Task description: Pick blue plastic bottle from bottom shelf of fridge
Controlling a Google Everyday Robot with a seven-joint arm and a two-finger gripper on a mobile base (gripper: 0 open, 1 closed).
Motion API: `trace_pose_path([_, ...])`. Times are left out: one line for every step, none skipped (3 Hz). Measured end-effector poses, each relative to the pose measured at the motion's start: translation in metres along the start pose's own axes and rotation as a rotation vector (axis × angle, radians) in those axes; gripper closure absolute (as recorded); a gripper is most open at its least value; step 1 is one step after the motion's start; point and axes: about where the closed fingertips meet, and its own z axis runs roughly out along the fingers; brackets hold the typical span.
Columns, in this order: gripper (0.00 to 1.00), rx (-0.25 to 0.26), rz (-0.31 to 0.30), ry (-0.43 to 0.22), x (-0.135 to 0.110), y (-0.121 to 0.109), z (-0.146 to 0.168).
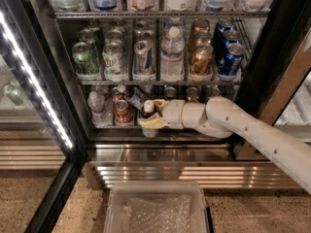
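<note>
The fridge (46, 57) stands open. My gripper (151, 114) reaches into its bottom shelf (160, 129) from the right. Its tan fingers (158, 103) sit above and below a small slim bottle with a white cap, the blue plastic bottle (147, 110). They look closed on it. The bottle is held upright just past the front of the shelf, and its lower body is mostly hidden by the fingers. A second white-capped bottle (132, 96) leans just behind and to its left.
A red can (122, 112) and a small clear bottle (96, 106) stand left of the gripper. The rack above holds cans and a tall water bottle (172, 57). The glass door with its LED strip (34, 81) is at left. A clear plastic bin (158, 208) sits below.
</note>
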Motion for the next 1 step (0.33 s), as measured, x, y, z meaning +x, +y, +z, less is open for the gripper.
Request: trace_pose_path([1.0,0.001,-0.001,-0.001,0.0018,0.0009,-0.0001])
